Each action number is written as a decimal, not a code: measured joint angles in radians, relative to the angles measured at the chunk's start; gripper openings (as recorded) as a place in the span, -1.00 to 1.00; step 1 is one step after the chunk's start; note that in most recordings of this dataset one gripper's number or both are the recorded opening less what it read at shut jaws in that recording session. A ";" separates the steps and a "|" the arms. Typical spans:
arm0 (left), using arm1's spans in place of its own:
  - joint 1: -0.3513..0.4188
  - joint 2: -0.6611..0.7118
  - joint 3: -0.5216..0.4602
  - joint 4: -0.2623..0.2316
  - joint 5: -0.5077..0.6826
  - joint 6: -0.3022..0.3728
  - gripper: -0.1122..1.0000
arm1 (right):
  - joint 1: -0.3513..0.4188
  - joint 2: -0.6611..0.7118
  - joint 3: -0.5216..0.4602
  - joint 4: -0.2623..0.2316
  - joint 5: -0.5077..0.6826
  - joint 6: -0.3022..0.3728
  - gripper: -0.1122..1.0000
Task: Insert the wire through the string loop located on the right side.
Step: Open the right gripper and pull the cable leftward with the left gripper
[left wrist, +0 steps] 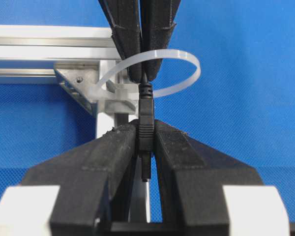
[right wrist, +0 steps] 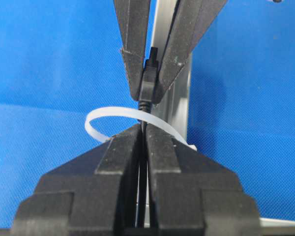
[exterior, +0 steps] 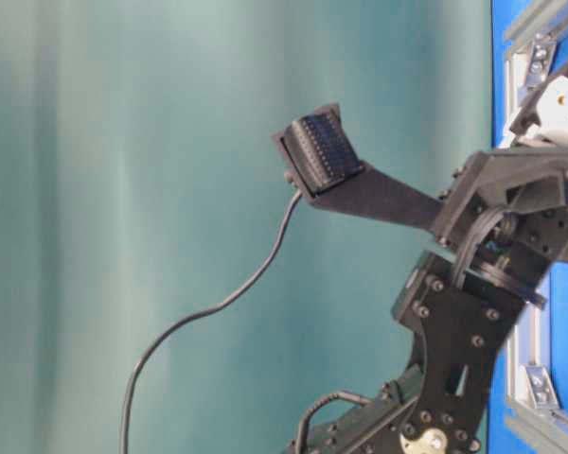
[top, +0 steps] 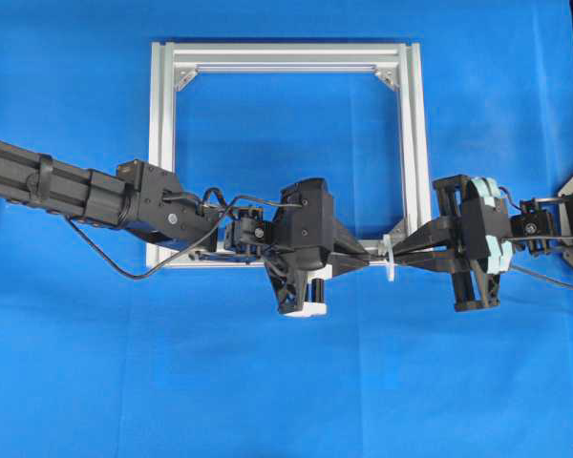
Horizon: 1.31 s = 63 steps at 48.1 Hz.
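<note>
We see a blue table (top: 286,382) filling the overhead picture, with a square silver aluminium frame (top: 160,143) lying across its upper middle. Two black arms meet at the frame's lower right corner, one reaching in from the left edge of the picture, the other from the right.

In the left wrist view, the left gripper (left wrist: 145,140) sits at the bottom centre, its fingers pressed together on the plug end of the wire (left wrist: 145,118). The right gripper (right wrist: 143,140) fills the bottom centre of its own wrist view, its fingers closed tight on the thin cable just behind the plug.

The string loop (left wrist: 187,73) arcs whitish and translucent across the middle of the left wrist view, fixed to the frame's corner. There the wire passes through it: the plug lies on the near side, held by the left fingers, and the cable runs on past the band into the right gripper's fingertips at top centre. In the overhead picture the loop shows as a small pale band between the two grippers, right of centre.
</note>
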 measured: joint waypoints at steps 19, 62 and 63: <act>-0.003 -0.002 0.000 0.000 0.000 0.002 -0.66 | 0.006 0.000 0.000 0.018 0.025 0.005 0.78; -0.011 -0.308 0.399 0.000 -0.003 0.005 -0.66 | 0.000 0.000 0.000 0.020 0.025 0.000 0.91; -0.011 -0.321 0.417 -0.002 -0.005 0.003 -0.66 | 0.000 0.000 0.000 0.020 0.026 0.000 0.91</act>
